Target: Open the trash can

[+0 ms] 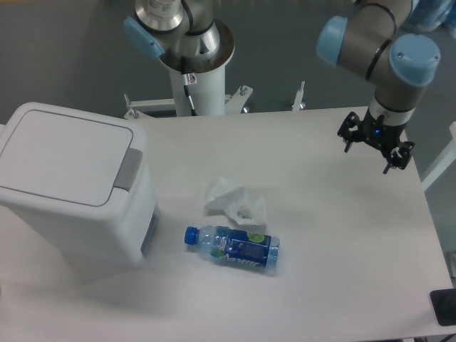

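The trash can [68,192] is a large white boxy bin at the left of the table. Its flat white lid [60,153] lies shut, with a grey push tab [128,169] on its right edge. My gripper [375,148] hangs above the table's far right side, well away from the bin. Its dark fingers [349,139] are spread apart and hold nothing.
A blue plastic bottle [234,248] lies on its side near the table's middle front. A crumpled white tissue [234,201] lies just behind it. The arm's base column [194,78] stands at the back edge. A dark object [444,308] sits at the front right corner.
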{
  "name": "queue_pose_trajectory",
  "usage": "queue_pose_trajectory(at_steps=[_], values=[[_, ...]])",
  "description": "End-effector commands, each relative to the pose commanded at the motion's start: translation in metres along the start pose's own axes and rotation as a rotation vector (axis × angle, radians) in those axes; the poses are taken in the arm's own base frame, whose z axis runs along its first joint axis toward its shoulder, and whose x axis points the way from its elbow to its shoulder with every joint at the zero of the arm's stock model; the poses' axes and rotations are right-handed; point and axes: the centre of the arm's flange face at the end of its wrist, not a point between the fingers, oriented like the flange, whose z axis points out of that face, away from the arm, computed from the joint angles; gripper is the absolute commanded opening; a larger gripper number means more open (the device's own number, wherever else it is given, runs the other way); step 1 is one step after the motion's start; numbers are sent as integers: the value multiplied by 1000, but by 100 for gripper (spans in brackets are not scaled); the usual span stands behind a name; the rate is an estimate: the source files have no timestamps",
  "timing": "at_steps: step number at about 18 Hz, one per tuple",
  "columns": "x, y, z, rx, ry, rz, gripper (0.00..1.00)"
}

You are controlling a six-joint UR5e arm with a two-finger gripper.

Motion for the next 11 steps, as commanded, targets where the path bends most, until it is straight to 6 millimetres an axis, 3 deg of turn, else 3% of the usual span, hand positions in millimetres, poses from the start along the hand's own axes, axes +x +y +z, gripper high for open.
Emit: queue_pose_trajectory(at_steps=[4,6,10,11], values=[[-2,2,-4,6,-6,5,100],[-2,1,-16,11,-24,7,100],[10,-5,0,20,8,10,100],[16,-4,-5,28,1,2,100]])
